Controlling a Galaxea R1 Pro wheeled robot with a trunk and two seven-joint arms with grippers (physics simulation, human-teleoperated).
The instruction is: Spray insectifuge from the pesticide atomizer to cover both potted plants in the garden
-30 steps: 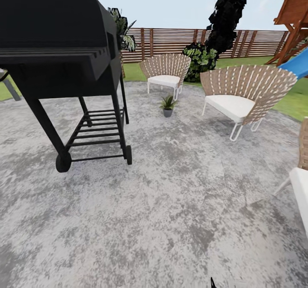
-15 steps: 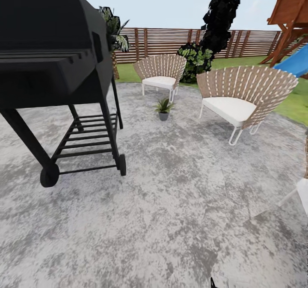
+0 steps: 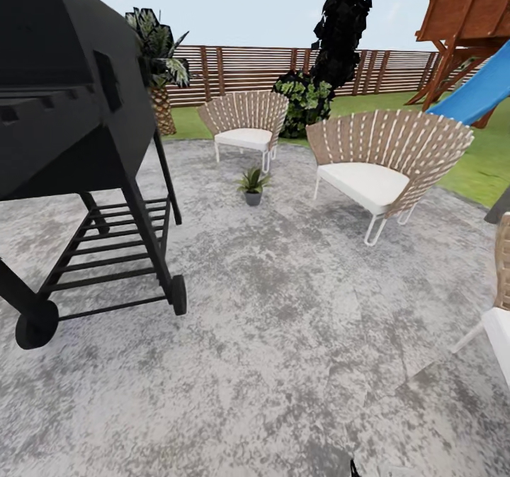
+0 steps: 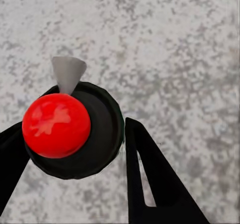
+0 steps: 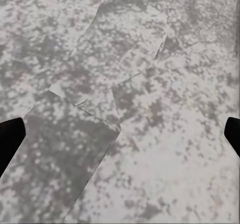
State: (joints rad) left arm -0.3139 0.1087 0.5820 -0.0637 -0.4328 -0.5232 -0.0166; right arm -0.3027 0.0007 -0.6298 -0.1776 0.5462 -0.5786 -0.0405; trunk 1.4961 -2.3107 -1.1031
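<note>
Left gripper (image 4: 70, 149): your left wrist view has the black fingers (image 4: 150, 174) closed against the sides of the pesticide atomizer (image 4: 95, 134), so you are gripping it.
Pesticide atomizer: you look down on its top, a round red cap over a dark round body, with a pale grey nozzle cone pointing away from the cap above the speckled patio (image 4: 175, 44).
Right gripper (image 5: 120, 134): you see only its two black fingertips (image 5: 10, 139) at opposite edges of the right wrist view, spread wide apart with bare patio between them and nothing held.
Potted plant (image 3: 252, 183): your head view shows one small rosette of green leaves in a grey pot, standing on the patio (image 3: 269, 335) well ahead of you, in front of the far chair (image 3: 244, 119) and to the left of the near chair (image 3: 386, 162).
Grill (image 3: 64, 102): a large black wheeled barbecue stands close on your left, its rack and wheels resting on the patio.
Garden edge: beyond the chairs you have green lawn (image 3: 482, 165), a brown slatted fence (image 3: 248, 70), a dark leafy bush (image 3: 304, 102) and a palm (image 3: 159, 52) by the fence.
Play set: a wooden frame (image 3: 467, 17) with a blue slide (image 3: 474, 91) sits at your upper right.
Third chair (image 3: 496, 300): part of another woven chair shows at the right edge of the head view.
</note>
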